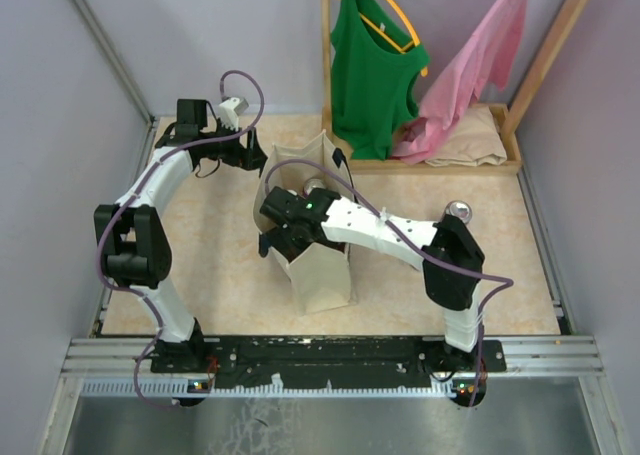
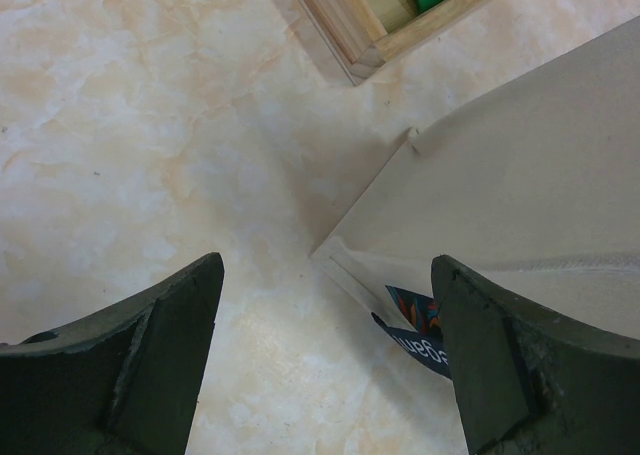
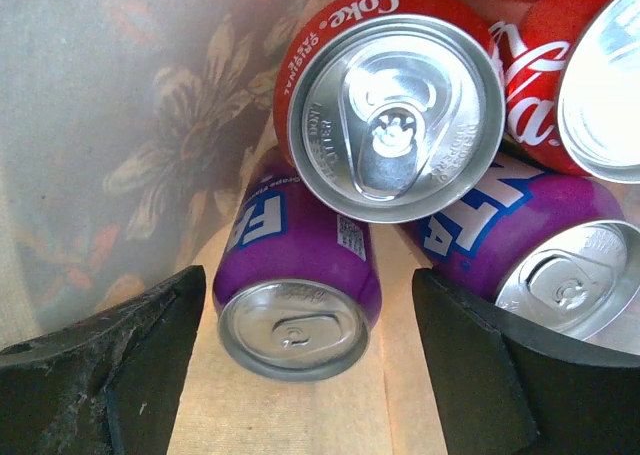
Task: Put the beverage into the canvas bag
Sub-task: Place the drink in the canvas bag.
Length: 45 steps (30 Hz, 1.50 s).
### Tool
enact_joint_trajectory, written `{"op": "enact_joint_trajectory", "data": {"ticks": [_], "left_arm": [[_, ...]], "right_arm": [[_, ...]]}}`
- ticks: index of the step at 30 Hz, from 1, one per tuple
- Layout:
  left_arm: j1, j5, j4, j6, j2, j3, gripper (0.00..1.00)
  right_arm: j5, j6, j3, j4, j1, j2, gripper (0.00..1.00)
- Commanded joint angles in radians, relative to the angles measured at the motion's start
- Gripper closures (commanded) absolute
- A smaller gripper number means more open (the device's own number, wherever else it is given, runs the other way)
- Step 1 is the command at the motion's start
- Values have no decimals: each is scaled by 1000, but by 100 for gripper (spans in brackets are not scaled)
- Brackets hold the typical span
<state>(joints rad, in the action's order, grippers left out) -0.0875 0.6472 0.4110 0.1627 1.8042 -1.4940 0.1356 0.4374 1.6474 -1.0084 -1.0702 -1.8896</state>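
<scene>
The canvas bag (image 1: pixel 322 275) stands upright mid-table, and my right gripper (image 1: pixel 270 237) reaches down into its mouth. Inside, a purple Fanta can (image 3: pixel 300 265) lies on the bag's floor (image 3: pixel 330 415) between my right gripper's (image 3: pixel 310 280) open jaws, with a gap on each side. A Coke can (image 3: pixel 395 100) rests above it, beside a second Coke can (image 3: pixel 580 75) and a second purple can (image 3: pixel 530 245). My left gripper (image 1: pixel 250 155) hangs open and holding nothing at the bag's far left. Its wrist view has the left gripper (image 2: pixel 325 265) over bare table by the bag's corner (image 2: pixel 520 205).
A wooden rack (image 1: pixel 430 163) at the back right holds a green top (image 1: pixel 372 65), a pink cloth (image 1: pixel 470 70) and a folded beige cloth (image 1: pixel 475 140). One can (image 1: pixel 458 211) stands on the table right of the bag. The rack's base corner (image 2: pixel 360 25) is near my left gripper.
</scene>
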Motion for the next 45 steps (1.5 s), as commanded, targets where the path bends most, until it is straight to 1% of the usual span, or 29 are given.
{"op": "enact_joint_trajectory", "data": {"ticks": [1,3,8,13,23,30,37,42,45], "left_arm": [[6,18,-14,1,-19,-1,10],[6,19,-14,0,-19,-3,10],[6,20,-14,-1,-14,-8,10],[5,22,-14,7,-13,-14,10],[2,29,-19,-2,-6,-20,10],[2,31,-21,-2,-6,-23,10],[2,37,-23,6,-8,-24,10],[1,43,-30,1,-6,-33,10],[1,45,-31,1,-5,-40,10]], "right_arm": [[20,-26,3,46,3,63,14],[20,-31,3,49,3,67,13],[19,-44,17,48,3,74,12],[37,-54,70,33,3,102,10],[131,-72,220,-17,4,125,6],[199,-76,258,2,19,136,5],[320,-56,335,28,46,183,3],[442,-53,421,28,116,227,3],[524,-30,453,2,175,298,3]]}}
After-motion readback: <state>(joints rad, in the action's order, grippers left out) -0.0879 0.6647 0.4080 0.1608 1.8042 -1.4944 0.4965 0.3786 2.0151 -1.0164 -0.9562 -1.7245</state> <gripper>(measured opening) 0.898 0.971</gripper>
